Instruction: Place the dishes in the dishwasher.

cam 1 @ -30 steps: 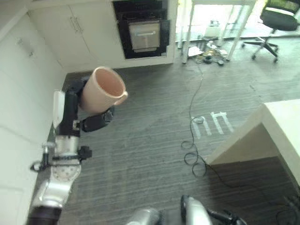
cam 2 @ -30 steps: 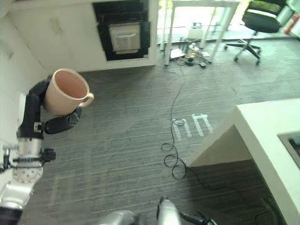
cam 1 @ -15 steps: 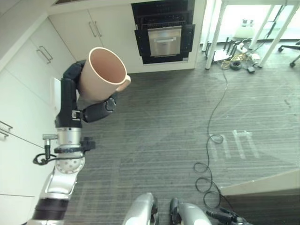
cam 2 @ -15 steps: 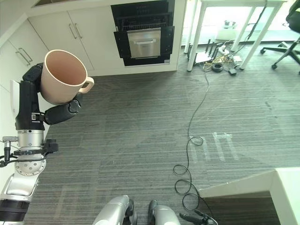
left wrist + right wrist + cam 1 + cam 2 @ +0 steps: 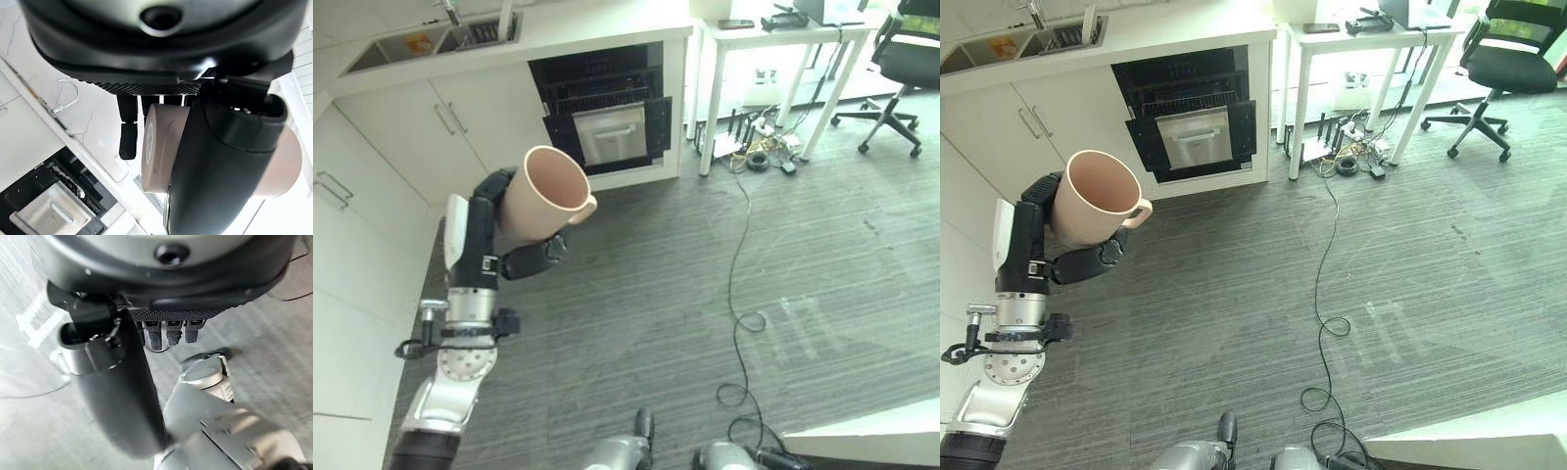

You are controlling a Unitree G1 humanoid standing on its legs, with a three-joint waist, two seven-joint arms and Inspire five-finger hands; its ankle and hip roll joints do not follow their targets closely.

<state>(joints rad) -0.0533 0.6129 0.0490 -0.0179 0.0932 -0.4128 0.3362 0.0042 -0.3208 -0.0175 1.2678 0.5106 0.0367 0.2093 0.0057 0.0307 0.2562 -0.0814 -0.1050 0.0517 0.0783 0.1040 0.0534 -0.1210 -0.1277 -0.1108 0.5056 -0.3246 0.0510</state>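
Left eye view: the left hand [image 5: 499,230] is raised over the grey floor [image 5: 705,255], its fingers and thumb curled round a pale pink mug [image 5: 543,196] whose mouth tilts up toward the camera. Beyond the hand, the dishwasher [image 5: 607,122] stands open in the white cabinets [image 5: 401,137].

Right eye view: the same grasp; a white table [image 5: 1371,44] and a black chair [image 5: 1508,59] lie well off to the hand's right.

Left wrist view: the thumb lies across the mug's side, fingers wrapped behind it.

Right wrist view: the right hand [image 5: 117,382] hangs over the floor holding nothing, its fingers nearly fully open.
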